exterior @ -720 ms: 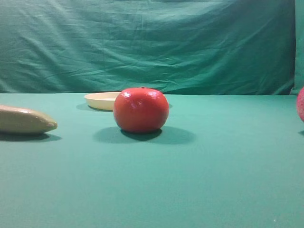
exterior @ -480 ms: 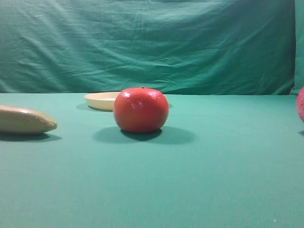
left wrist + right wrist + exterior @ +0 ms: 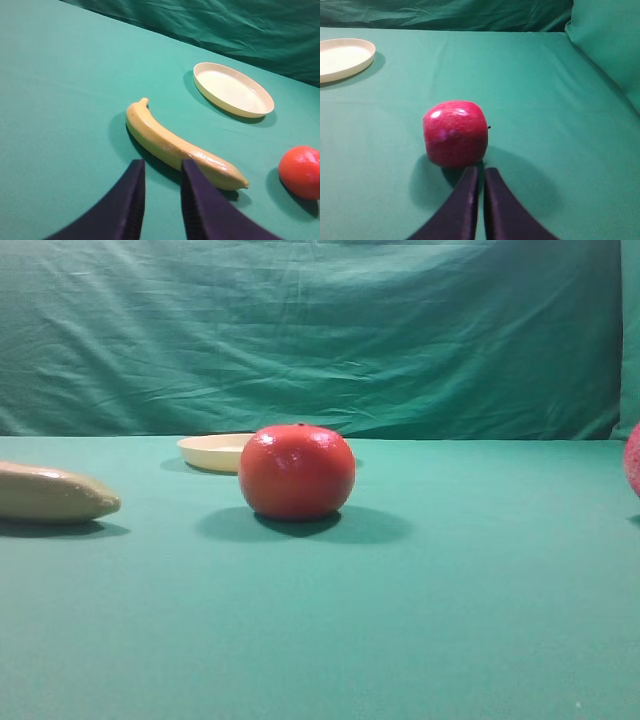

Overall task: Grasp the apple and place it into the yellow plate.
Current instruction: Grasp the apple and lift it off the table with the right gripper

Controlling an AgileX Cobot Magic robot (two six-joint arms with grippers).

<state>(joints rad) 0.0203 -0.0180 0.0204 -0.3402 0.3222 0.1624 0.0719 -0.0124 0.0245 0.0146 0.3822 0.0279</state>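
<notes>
The apple (image 3: 455, 132), glossy magenta-red, lies on the green cloth in the right wrist view. My right gripper (image 3: 480, 171) is shut and empty just in front of it, its tips close to the fruit's near side. From the exterior high view only a sliver of the apple (image 3: 634, 460) shows at the right edge. The yellow plate (image 3: 213, 452) sits empty at the back left, also seen as the yellow plate (image 3: 342, 57) and the yellow plate (image 3: 232, 90). My left gripper (image 3: 162, 164) hovers over the near end of a banana, jaws slightly apart with nothing between them.
A large orange-red tomato-like fruit (image 3: 297, 471) stands in front of the plate, its right part hiding the rim. A yellow banana (image 3: 180, 147) lies at the left, between my left gripper and the plate. Green cloth hangs behind the table and rises at the right.
</notes>
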